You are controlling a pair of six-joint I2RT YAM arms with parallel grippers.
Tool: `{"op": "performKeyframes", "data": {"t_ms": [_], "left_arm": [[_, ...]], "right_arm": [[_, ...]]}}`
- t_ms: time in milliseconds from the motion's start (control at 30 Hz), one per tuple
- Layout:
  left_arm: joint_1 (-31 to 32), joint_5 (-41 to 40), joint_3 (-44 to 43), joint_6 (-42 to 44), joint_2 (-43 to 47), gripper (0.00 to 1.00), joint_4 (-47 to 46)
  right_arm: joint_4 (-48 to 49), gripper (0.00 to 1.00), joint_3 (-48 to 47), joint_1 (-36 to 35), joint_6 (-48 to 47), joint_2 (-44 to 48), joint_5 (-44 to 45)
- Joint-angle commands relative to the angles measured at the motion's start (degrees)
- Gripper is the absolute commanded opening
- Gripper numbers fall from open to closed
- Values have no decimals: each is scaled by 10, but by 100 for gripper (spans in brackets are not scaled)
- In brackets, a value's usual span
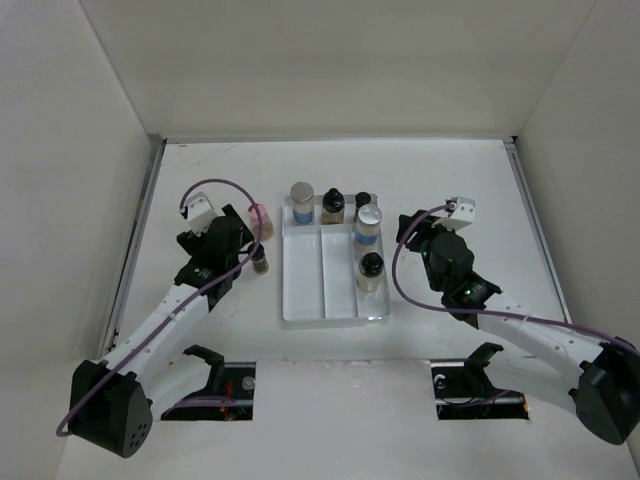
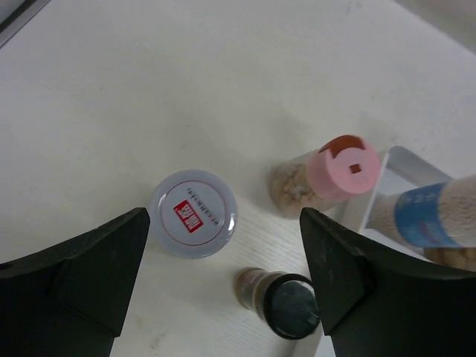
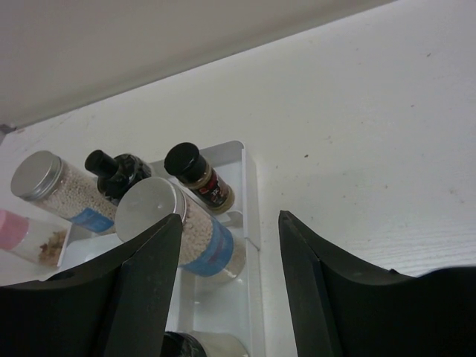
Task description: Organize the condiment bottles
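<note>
Left gripper, jaws apart, hovers over a silver-lidded jar; right gripper, also spread, hangs beside the tray of 5 bottles.

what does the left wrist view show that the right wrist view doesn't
Only left wrist: a silver-lidded jar with a red mark on its lid and a small black-capped brown jar, both outside the white divided plastic tray. Only right wrist: a black-capped dark bottle, a black-capped brown spice jar and a silver-capped blue-labelled bottle, all in the tray. Both: the tray, the pink-capped jar of tan contents and seemingly a second blue-labelled bottle.
</note>
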State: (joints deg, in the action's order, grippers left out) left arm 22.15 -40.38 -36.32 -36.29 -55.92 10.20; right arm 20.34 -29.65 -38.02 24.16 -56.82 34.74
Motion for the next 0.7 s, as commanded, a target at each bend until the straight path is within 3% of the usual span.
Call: {"op": "performKeyframes", "data": {"t_ms": [0,200,433,667], "left_arm": [[-22,19,17,-20,-10,82,21],[-36,31,28,-19,-54,82,-2],[-53,28,47,-18,-99,70,-67],[-51,9,71,-19,-87,38,-98]], "right_arm": [[49,62,4,-5,-4,5,23],[51,63,-5,-10,-10,-11,23],[66,64,6,-12,-19,12,17],[66,64,0,-17,-19,-7,17]]}}
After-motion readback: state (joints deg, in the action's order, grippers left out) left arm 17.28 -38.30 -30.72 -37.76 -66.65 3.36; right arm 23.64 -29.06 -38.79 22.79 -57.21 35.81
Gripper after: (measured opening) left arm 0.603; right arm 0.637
